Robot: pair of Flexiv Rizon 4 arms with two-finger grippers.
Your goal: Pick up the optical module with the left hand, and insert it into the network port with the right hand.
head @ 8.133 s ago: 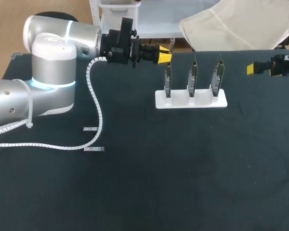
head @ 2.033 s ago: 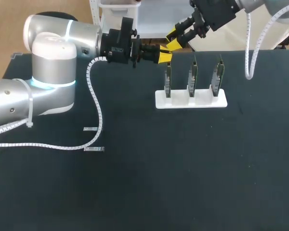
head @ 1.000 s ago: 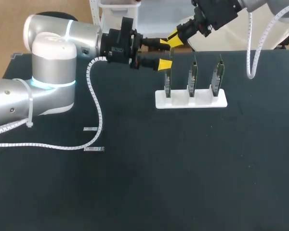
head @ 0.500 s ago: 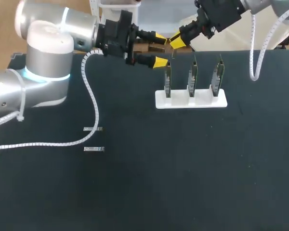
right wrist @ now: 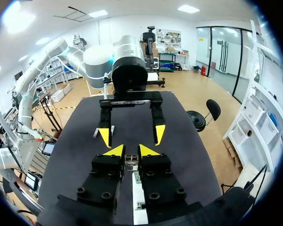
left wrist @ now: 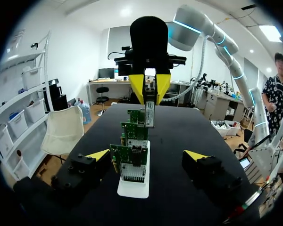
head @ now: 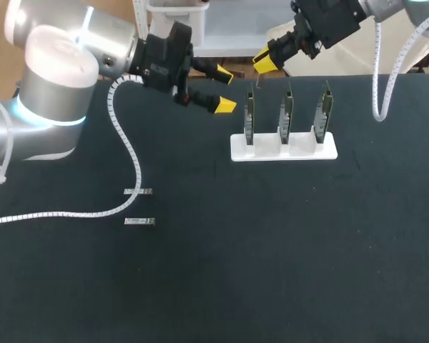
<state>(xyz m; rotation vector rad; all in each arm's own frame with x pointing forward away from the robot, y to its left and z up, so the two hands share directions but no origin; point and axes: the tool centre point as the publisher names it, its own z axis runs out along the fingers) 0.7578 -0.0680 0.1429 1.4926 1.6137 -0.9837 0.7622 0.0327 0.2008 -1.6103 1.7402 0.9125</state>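
Three green circuit boards (head: 287, 114) are stood upright in a row in a white base (head: 284, 151), set near the far edge of the black counter (head: 272, 257), right of its middle. The optical module (left wrist: 149, 114), small & silvery, is clamped betw. the yellow tips of the right claw (head: 264, 61). That claw is held over the far edge w/ its fingers angled down toward the left-end board. The module is hung below the tips, just above that board's top; whether it touches cannot be told. In the right wrist view the module is seen pinched from both sides by the tips, w/ the white base under it. The left claw (head: 225, 90) is held spread wide, nothing gripped, near the left end of the row. In the left wrist view the boards are seen face-on, in line ahead of it, w/ the right claw & module above them. Two small silvery pieces (head: 136, 191) are laid flat toward the counter's left side, well apart from the base, beside the left arm's white cable (head: 132, 157).
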